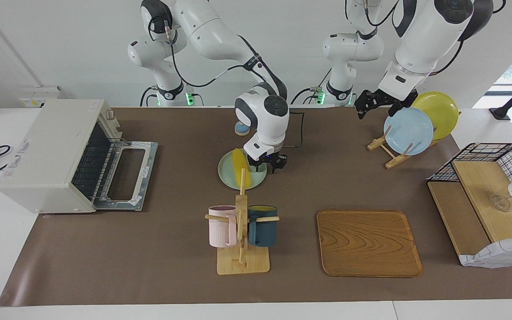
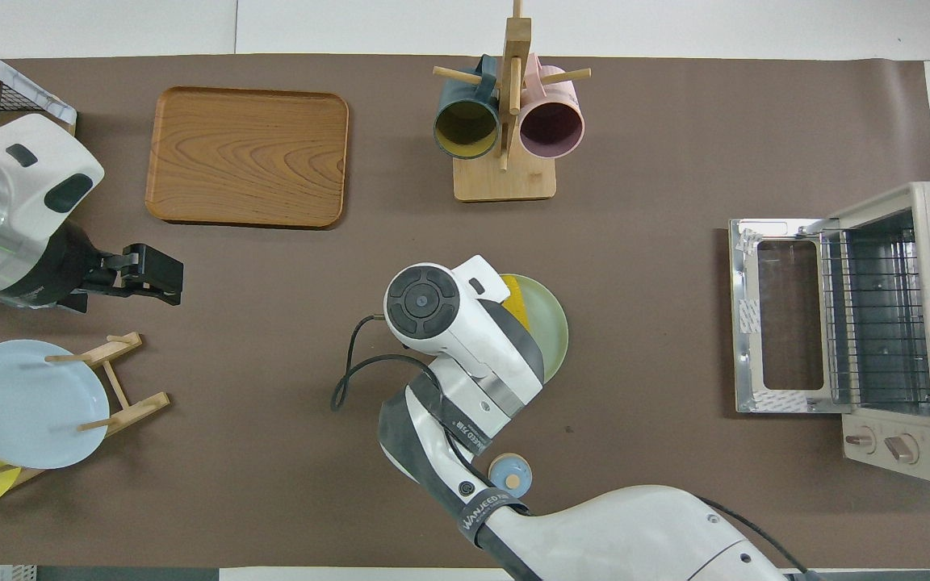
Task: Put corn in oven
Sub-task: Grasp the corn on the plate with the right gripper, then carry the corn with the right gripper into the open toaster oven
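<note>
Right end effector low over green plate beside corn, finger spread unclear, left waiting.

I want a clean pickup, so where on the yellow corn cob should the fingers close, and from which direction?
Probably around the middle of the slim yellow corn cob, coming straight down, fingers across its narrow width. It lies flat on the pale green round plate, so only its top and sides are reachable.

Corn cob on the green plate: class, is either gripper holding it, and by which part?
Neither. The corn lies loose on the pale green plate; the right gripper is low beside it, over the plate's edge. The left gripper waits, open and empty, by the plate rack.
</note>
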Motion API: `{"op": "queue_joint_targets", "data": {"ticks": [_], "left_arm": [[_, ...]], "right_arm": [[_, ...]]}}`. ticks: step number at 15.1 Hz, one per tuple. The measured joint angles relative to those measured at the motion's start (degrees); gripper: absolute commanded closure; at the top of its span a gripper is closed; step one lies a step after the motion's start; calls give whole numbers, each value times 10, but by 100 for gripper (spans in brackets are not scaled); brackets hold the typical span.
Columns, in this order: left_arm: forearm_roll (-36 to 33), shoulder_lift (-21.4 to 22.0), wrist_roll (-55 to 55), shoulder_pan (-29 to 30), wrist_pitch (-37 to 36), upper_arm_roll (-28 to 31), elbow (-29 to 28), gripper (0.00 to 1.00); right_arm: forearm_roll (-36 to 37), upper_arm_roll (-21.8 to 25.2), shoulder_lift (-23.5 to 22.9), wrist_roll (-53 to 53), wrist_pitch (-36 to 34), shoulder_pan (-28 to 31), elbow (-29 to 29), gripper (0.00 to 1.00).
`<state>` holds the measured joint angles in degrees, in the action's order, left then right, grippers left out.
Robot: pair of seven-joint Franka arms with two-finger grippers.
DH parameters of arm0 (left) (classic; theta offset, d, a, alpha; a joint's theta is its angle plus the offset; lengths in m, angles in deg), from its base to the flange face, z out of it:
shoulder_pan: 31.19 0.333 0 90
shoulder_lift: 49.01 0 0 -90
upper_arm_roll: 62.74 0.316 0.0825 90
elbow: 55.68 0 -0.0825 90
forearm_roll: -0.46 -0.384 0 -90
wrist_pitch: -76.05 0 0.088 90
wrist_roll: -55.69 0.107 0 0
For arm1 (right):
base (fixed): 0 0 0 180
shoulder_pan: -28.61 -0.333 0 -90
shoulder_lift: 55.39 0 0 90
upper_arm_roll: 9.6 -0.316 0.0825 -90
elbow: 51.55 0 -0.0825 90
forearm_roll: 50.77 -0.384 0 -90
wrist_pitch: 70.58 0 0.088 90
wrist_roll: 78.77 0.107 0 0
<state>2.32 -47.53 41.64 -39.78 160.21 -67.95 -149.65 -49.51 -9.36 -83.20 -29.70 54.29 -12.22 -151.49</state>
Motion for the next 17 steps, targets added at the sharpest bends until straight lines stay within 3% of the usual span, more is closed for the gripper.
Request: {"op": "queue_joint_targets", "data": {"ticks": [1, 6, 8, 12, 17], "left_arm": [[0, -2, 0, 0, 0, 0, 1, 0], [10, -3, 0, 0, 15, 2, 4, 0], [11, -3, 0, 0, 18, 3, 6, 0], [11, -3, 0, 0, 18, 3, 6, 0], [11, -3, 0, 0, 18, 3, 6, 0]], "right_arm": [[0, 0, 3, 0, 0, 0, -5, 100], [1, 2, 12, -4, -18, 1, -13, 100], [14, 7, 19, -8, -71, 7, 10, 100], [70, 11, 35, -59, -207, 60, 79, 100], [76, 15, 105, -153, -294, 165, 66, 100]]}}
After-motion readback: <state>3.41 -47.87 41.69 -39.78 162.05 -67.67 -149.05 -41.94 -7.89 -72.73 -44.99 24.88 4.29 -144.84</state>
